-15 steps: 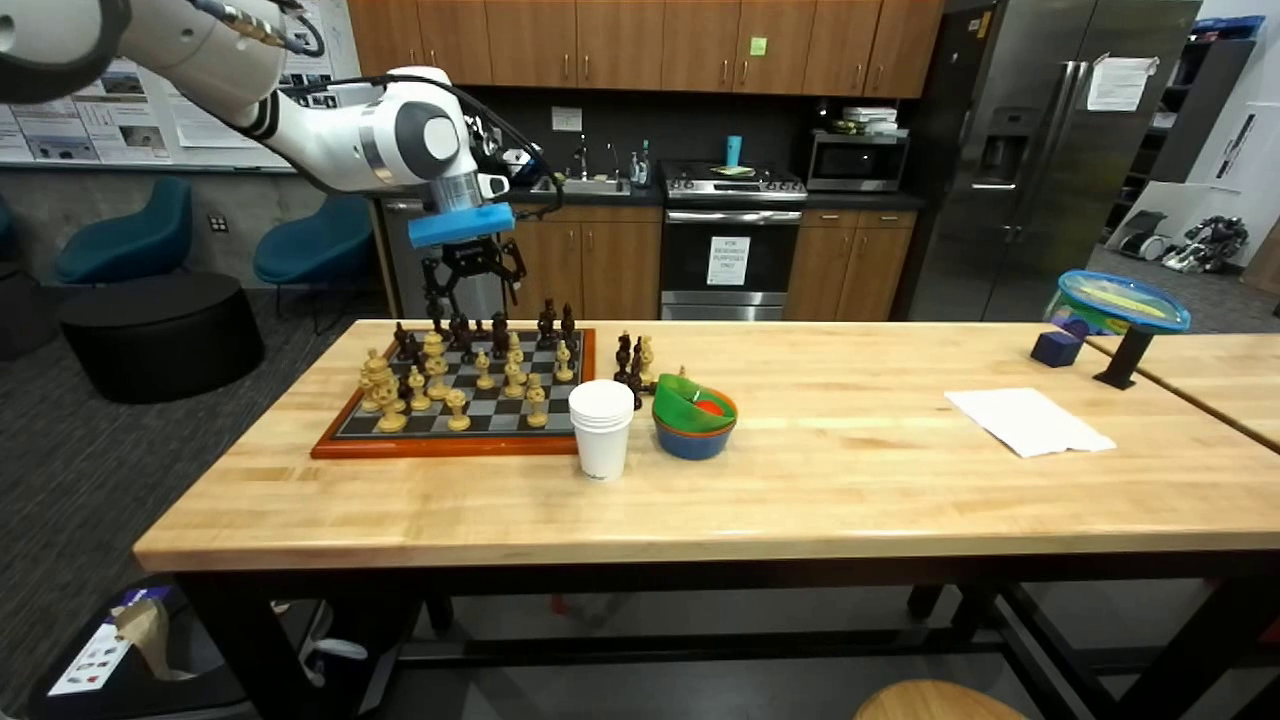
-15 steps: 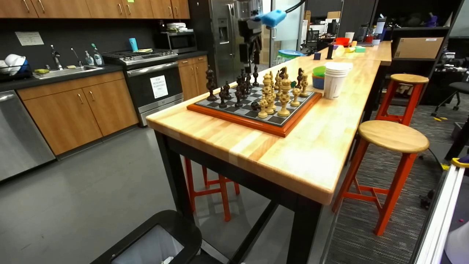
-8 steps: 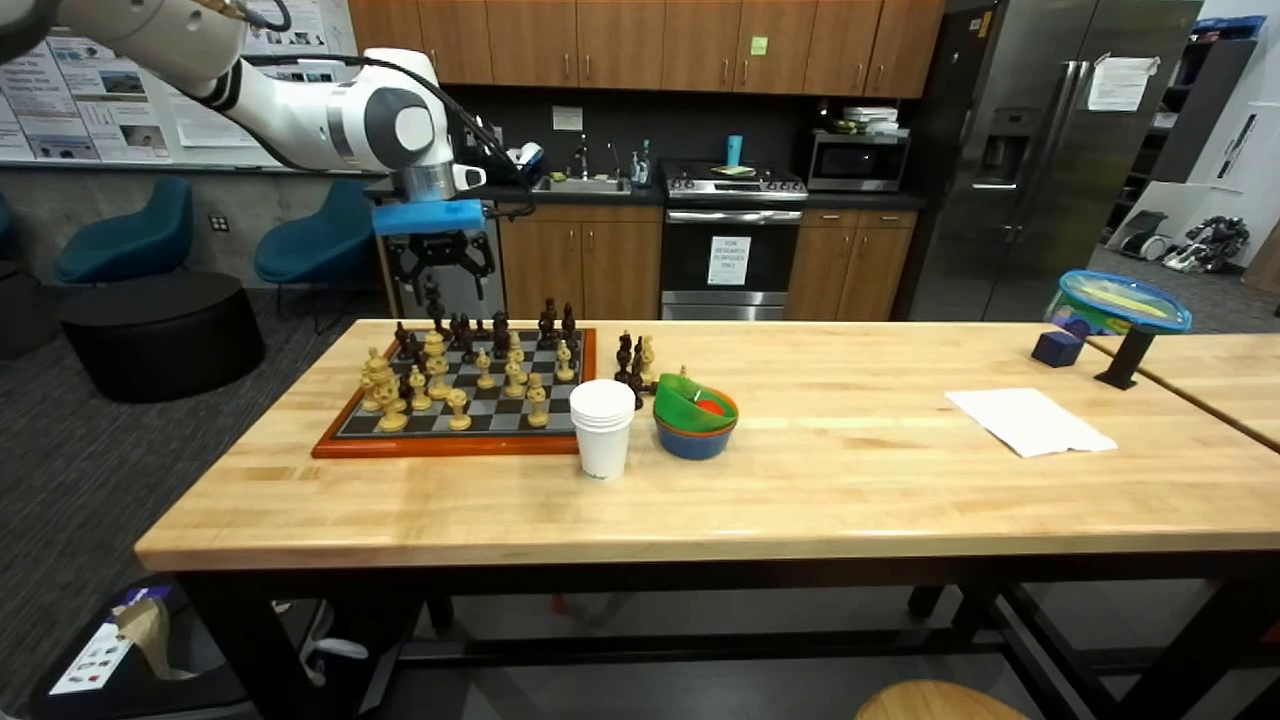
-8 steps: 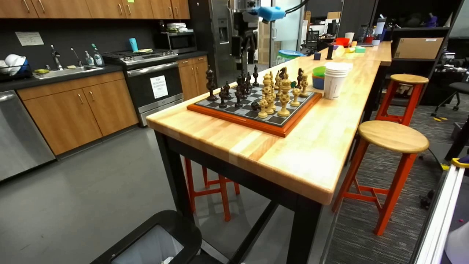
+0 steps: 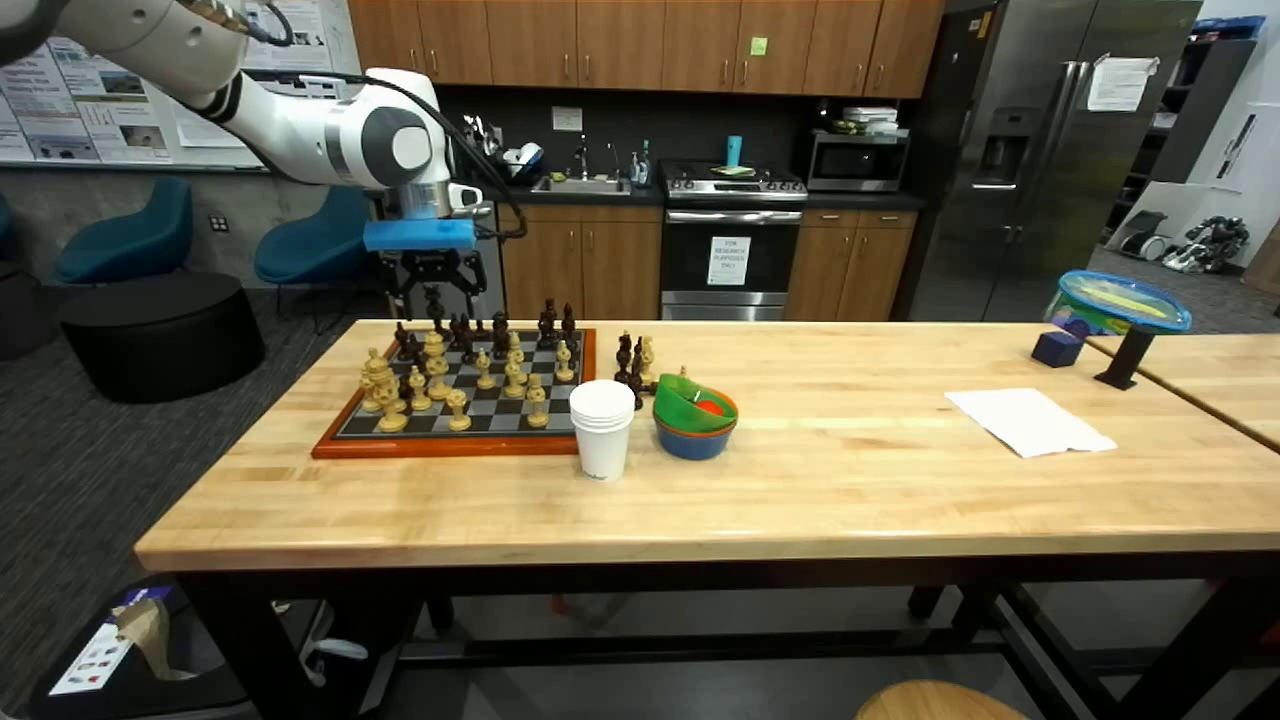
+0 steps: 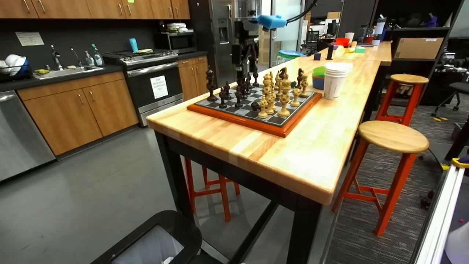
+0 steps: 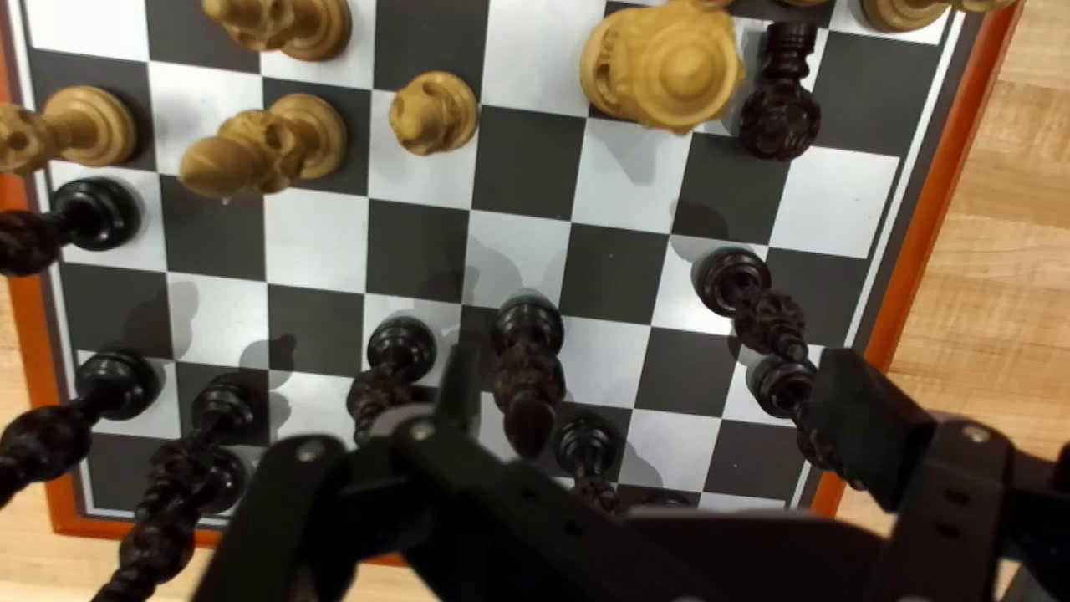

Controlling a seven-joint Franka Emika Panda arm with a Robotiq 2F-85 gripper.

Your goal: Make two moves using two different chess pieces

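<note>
A chess board (image 5: 450,450) with a red-brown frame carries light and dark pieces; it also shows in an exterior view (image 6: 249,121) and in the wrist view (image 7: 943,180). My gripper (image 5: 437,302), also visible in an exterior view (image 6: 246,65), hangs open above the dark side. In the wrist view the fingertips (image 7: 660,400) are wide apart with nothing held. A tall dark piece (image 7: 528,368) stands between them, nearer the left finger. The right finger partly covers another dark piece (image 7: 782,386). One dark piece (image 7: 782,96) lies on its side beside a tall light piece (image 7: 669,67).
White cups (image 5: 602,440) stand by the board's corner. Colored bowls (image 5: 695,440) and several loose pieces (image 5: 632,365) are beside it. A white paper sheet (image 5: 1030,420), a dark cube (image 5: 1057,348) and a black stand (image 5: 1125,358) are farther along the wooden table (image 5: 850,490).
My open gripper first rose and moved left in an exterior view, losing its tilt. Since half a second ago it has come down a little toward the dark pieces. The pieces look unmoved.
</note>
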